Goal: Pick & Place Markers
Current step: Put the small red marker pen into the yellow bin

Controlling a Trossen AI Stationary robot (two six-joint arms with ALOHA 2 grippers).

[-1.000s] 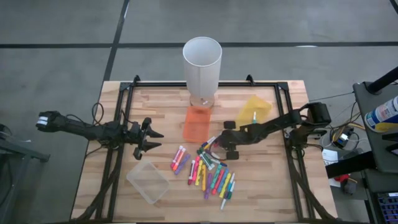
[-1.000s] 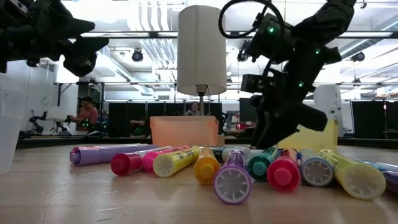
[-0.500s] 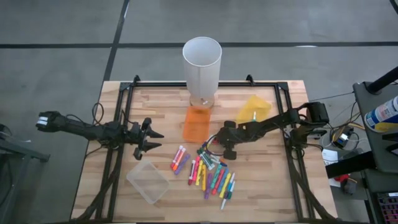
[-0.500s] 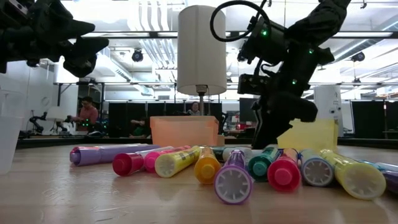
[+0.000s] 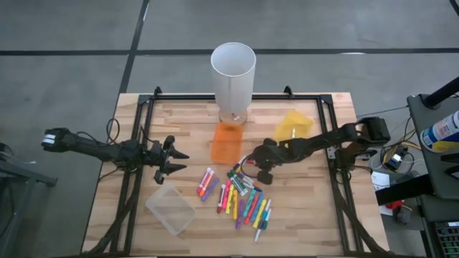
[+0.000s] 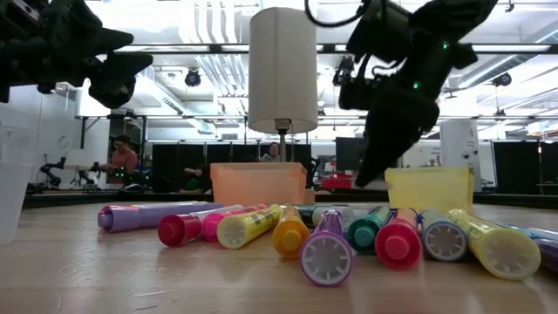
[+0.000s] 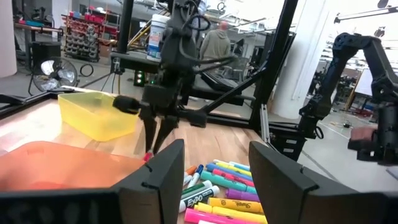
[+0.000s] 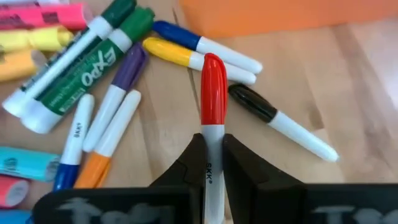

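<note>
Several markers [image 5: 242, 197] lie in a loose pile on the wooden table, right of centre near the front. My right gripper [image 5: 246, 166] hangs over the pile's far edge, shut on a red-capped white marker [image 8: 212, 93]. The same marker's red tip [image 7: 148, 156] shows below the fingers in the left wrist view. My left gripper [image 5: 181, 162] waits open at the table's left, level and pointing toward the pile, with nothing between its fingers [image 7: 163, 177]. My right gripper pinches the marker's white barrel [image 8: 211, 149] between its two fingers. The fingers slant down from the table's right side, and the marker runs on past their tips in line with them, red cap foremost. The marker is lifted clear of the pile and the table.
An orange bin [image 5: 227, 142] stands just beyond the pile, a yellow bin [image 5: 292, 127] at the back right, and a clear bin [image 5: 171, 209] at the front left. A tall white cylinder [image 5: 232, 72] rises at the far middle. A black-capped marker [image 8: 273, 121] lies below the held one.
My right gripper has shut on the red-capped marker at the far edge of the pile. It has then risen with it, rolling its wrist. The marker has come up off the table; the other markers lie as before.
</note>
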